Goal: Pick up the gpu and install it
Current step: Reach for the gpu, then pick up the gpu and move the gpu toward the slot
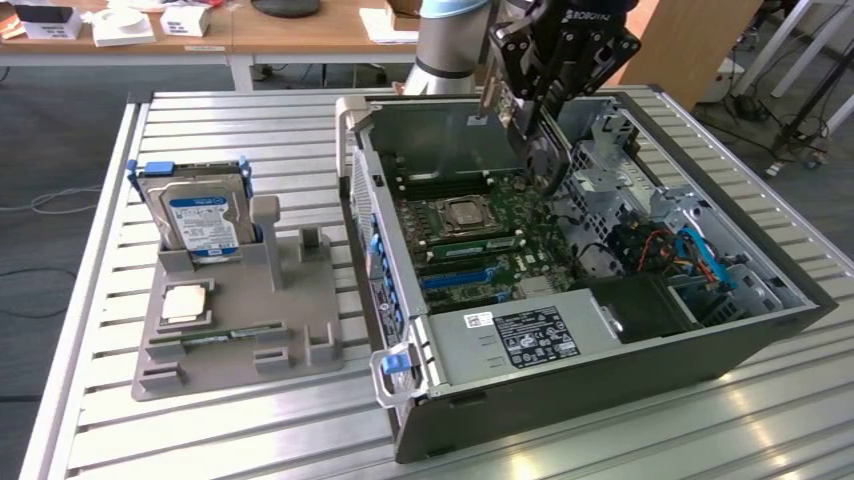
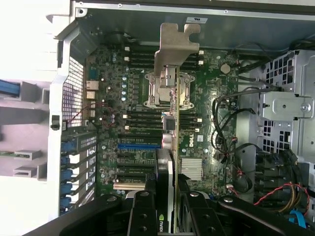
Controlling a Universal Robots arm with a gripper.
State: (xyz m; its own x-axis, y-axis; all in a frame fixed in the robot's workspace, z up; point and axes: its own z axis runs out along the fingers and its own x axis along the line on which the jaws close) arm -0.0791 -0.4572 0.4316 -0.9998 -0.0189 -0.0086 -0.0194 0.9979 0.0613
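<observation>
Where wooden desks (image 1: 307, 30) carrying white boxes (image 1: 187, 22) stand at the back of the room over a dark floor (image 1: 54, 130), a slatted metal surface (image 1: 667, 430) fills the foreground and bears two things. Toward the exterior view's left lies a grey holder (image 1: 300, 320). A hard drive (image 1: 200, 220) with a blue-white label stands upright in its far slot, a square processor (image 1: 184, 303) lies flat in a recess, and a narrow memory stick (image 1: 214, 340) lies in a groove nearer the camera. Toward the exterior view's right, a computer case (image 1: 601, 370) lies on its side with the panel off. Inside it are a green motherboard (image 1: 494, 250), a silver power supply (image 1: 521, 335) at the near end, and blue and orange cables (image 1: 694, 255) in the bay beside it. Above the far end of the case, the gripper (image 1: 534, 95) is clamped on the gpu (image 1: 541, 150). In the wrist view one finger presses each face of the card. The card hangs on edge over the motherboard, its silvery bracket toward the case's far wall, not seated in any slot.
</observation>
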